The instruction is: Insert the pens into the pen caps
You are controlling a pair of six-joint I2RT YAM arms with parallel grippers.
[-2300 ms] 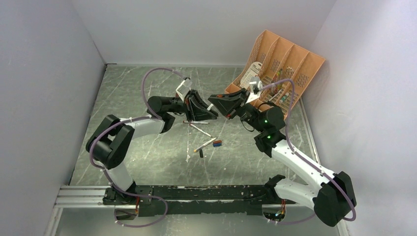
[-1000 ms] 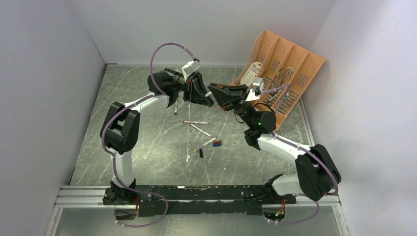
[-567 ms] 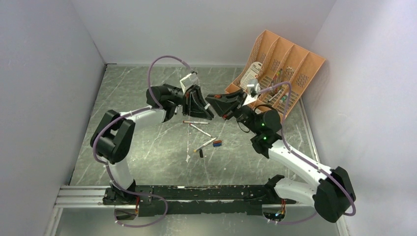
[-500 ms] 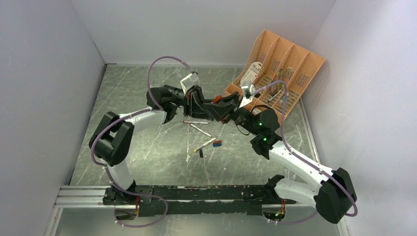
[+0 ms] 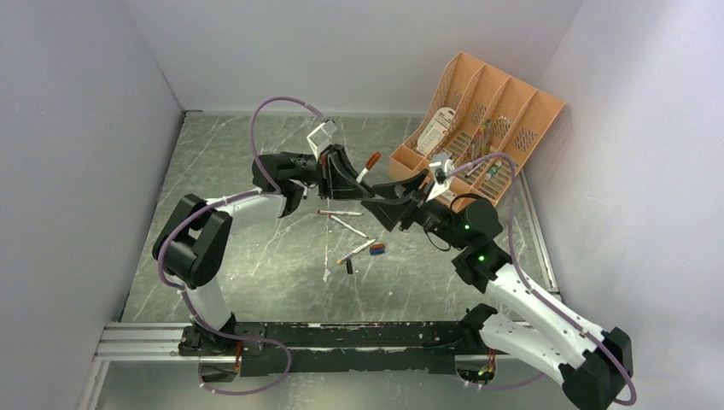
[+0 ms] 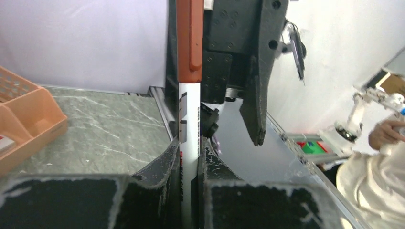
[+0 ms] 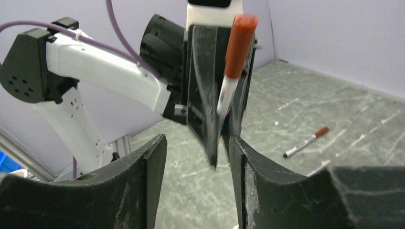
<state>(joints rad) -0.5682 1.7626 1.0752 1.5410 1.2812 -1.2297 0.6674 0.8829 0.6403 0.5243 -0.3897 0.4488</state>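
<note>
One pen wears its red cap, pinched in the closed left gripper, while the right gripper gapes empty beside that gripper, and below it loose pens and caps seemingly await joining.

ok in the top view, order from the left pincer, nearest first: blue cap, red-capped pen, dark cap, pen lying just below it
1. red-capped pen, gripped in the left pincer itself.
2. lying pen, just below it in the view.
3. blue cap, to the right, and dark cap, to the left, both lower still: too close to call.
</note>
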